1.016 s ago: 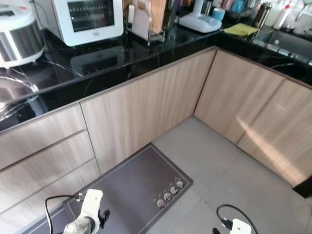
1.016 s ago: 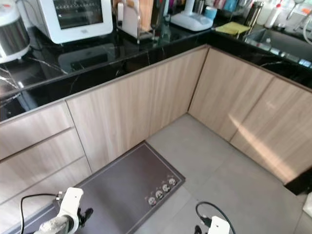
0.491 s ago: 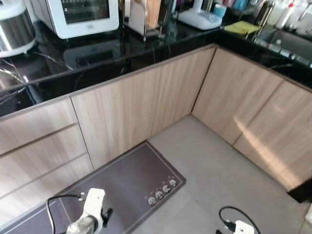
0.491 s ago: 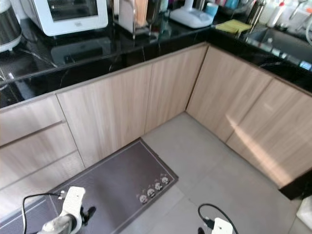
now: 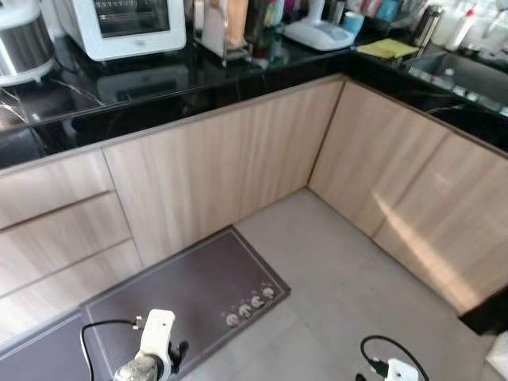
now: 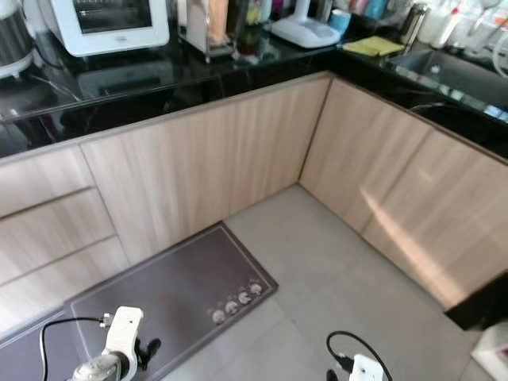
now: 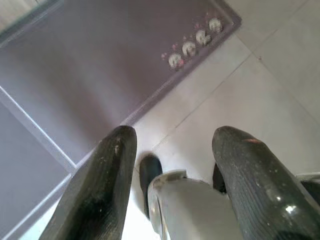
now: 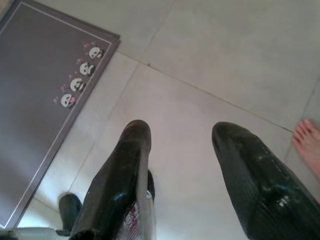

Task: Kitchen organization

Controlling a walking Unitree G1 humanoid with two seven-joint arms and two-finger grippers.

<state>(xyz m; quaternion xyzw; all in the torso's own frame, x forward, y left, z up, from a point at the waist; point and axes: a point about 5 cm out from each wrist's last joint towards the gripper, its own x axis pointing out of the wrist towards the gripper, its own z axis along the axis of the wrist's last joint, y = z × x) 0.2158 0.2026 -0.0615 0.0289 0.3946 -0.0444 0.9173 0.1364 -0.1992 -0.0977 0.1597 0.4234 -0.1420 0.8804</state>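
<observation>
A black L-shaped countertop (image 5: 159, 83) runs over light wooden cabinets (image 5: 230, 167). On it stand a white toaster oven (image 5: 127, 24), a rice cooker (image 5: 24, 44), a rack with boards (image 5: 222, 28), a white appliance base (image 5: 317, 32) and a yellow cloth (image 5: 387, 49) beside the sink (image 5: 468, 71). Both arms hang low over the floor, the left arm (image 5: 151, 353) above the mat, the right arm (image 5: 393, 369) above tiles. My left gripper (image 7: 175, 140) is open and holds nothing. My right gripper (image 8: 182, 132) is open too, with nothing between its fingers.
A grey floor mat (image 5: 182, 294) with panda prints lies before the drawers (image 5: 55, 230). Grey tiles reach into the cabinet corner. A person's bare foot (image 8: 307, 145) is on the tiles near my right gripper. A white object (image 6: 496, 353) sits at the floor's right edge.
The camera has shifted: the countertop sits higher and farther in the picture and more floor shows. Both arms hang as before, grippers unchanged.
</observation>
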